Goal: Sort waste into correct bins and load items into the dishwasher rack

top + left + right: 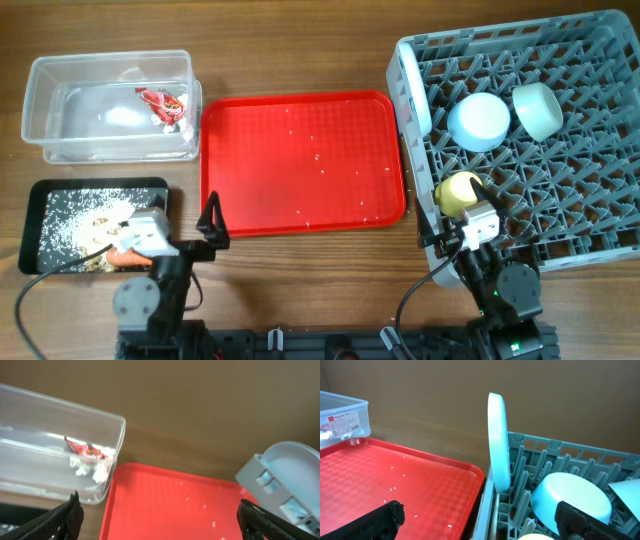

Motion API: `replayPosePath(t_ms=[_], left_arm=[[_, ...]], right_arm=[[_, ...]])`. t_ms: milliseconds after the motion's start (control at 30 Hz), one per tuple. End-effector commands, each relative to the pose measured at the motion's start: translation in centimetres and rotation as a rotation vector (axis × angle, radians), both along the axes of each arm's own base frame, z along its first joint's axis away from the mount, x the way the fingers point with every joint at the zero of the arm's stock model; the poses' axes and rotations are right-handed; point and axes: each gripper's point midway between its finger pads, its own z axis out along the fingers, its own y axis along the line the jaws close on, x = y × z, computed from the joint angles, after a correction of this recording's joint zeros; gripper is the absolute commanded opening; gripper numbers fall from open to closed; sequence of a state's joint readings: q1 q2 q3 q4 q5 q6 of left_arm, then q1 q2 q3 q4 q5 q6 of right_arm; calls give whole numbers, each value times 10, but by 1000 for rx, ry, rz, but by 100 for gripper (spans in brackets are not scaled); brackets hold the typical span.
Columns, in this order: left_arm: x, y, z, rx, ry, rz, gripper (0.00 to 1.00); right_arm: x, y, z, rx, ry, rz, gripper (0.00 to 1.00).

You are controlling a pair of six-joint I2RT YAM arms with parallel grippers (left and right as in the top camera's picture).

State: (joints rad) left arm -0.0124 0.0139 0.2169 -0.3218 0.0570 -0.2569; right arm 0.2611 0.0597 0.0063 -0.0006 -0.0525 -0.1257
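1. Dishwasher rack (pixel 590 190) sat at 3 o'clock on the table (pixel 300 290). It held the plate (pixel 411 95) on edge at its 9 o'clock rim, plus the blue bowl (pixel 478 121), mint bowl (pixel 537 108) and yellow cup (pixel 458 190).
2. Clear tub (pixel 60 140) at 10 o'clock held the red wrapper (pixel 80 449) and tissue (pixel 100 472).
3. Black tray (pixel 40 215) at 8 o'clock held crumbs (pixel 90 215) and the carrot (pixel 125 258).
4. Left gripper (pixel 159 505) was spread wide and empty at the red tray's (pixel 300 160) 8 o'clock corner.
5. Right gripper (pixel 479 509) was spread wide and empty at the rack's 7 o'clock corner.
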Motion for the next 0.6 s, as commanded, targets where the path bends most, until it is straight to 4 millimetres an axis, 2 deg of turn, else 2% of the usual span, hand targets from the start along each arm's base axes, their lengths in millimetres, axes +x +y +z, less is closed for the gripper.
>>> replayPosePath(t_ms=[0, 133, 567], left_arm=[[13, -2, -44, -21, 27, -7, 100], [17, -11, -38, -22, -50, -48, 100], [17, -11, -38, -22, -49, -48, 100]], right_arm=[[-1, 2, 2, -3, -9, 11, 100], [-1, 2, 2, -3, -9, 11, 100], [-1, 2, 2, -3, -9, 11, 100]])
